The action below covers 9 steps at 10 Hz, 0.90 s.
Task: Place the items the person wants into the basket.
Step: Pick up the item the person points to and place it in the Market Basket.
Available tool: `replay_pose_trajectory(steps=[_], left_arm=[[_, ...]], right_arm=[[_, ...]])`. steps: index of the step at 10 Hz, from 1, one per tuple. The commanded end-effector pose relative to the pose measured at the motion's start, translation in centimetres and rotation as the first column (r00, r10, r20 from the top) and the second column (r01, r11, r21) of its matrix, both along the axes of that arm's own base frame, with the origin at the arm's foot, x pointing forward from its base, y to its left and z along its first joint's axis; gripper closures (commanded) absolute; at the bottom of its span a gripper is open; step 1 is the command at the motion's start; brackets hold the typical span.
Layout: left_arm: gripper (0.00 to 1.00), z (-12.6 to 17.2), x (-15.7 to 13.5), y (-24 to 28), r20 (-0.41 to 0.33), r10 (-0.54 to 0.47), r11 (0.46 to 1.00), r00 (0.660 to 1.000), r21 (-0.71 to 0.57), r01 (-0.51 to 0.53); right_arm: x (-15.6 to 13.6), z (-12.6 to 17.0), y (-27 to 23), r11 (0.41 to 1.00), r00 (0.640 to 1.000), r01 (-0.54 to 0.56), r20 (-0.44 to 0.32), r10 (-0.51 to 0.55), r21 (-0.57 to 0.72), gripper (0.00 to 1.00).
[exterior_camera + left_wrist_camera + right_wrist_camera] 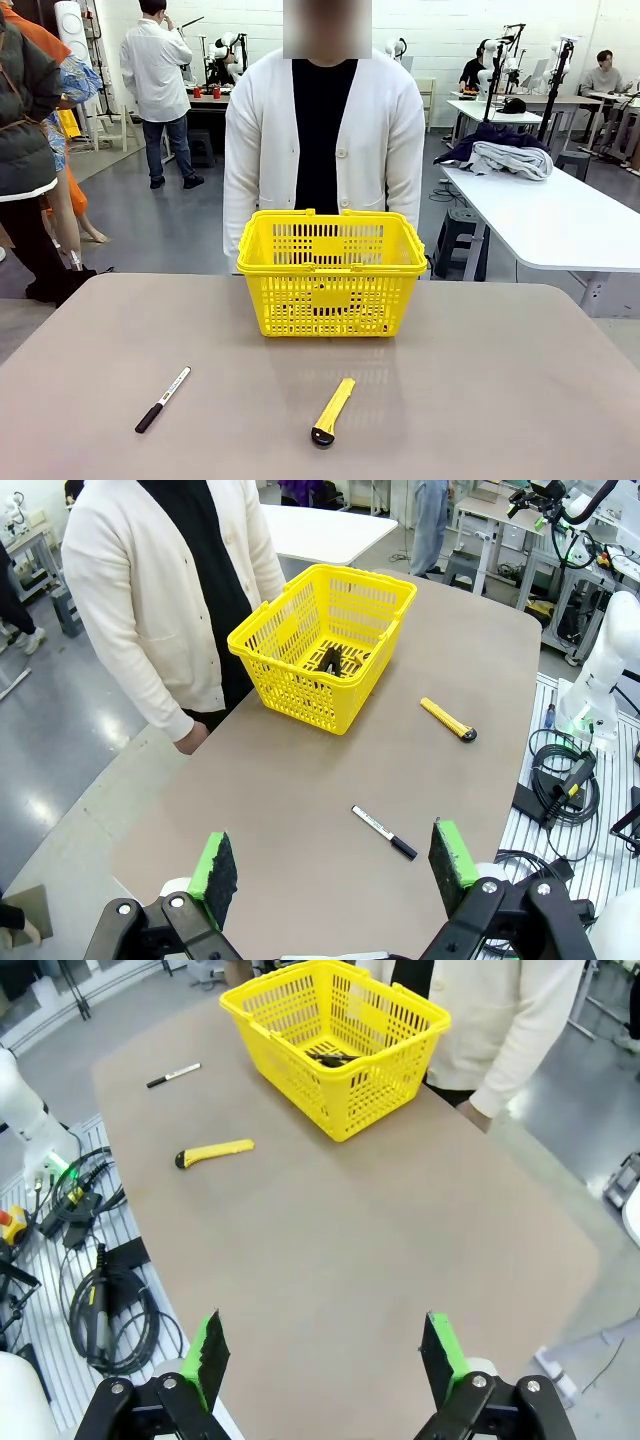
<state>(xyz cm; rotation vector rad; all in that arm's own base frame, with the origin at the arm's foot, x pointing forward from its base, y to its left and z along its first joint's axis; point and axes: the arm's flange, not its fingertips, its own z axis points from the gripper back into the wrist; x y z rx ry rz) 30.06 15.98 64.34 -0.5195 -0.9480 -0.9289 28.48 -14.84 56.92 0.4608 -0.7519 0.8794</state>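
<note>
Far ahead of the left hand, across the bare surface, sits the yellow basket. This hand is wide open and holds nothing. Some dark things lie inside the basket, so I think the wanted items are already in. The marker lies near this hand and the utility knife farther off, likely left out on purpose. The right hand is wide open too, with the basket far ahead by the person.
</note>
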Motion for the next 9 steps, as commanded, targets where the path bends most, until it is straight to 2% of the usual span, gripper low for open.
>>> replay_pose_trajectory(steps=[1,9], left_arm=[[0.0,0.16,0.01,0.0,-0.003,-0.006,1.0,1.0,0.0,0.006],[0.0,0.16,0.01,0.0,-0.003,-0.006,1.0,1.0,0.0,0.006]], right_arm=[[-0.19,0.05,-0.35,1.0,1.0,-0.006,-0.005,0.006,0.006,0.0],[-0.19,0.05,-0.35,1.0,1.0,-0.006,-0.005,0.006,0.006,0.0]])
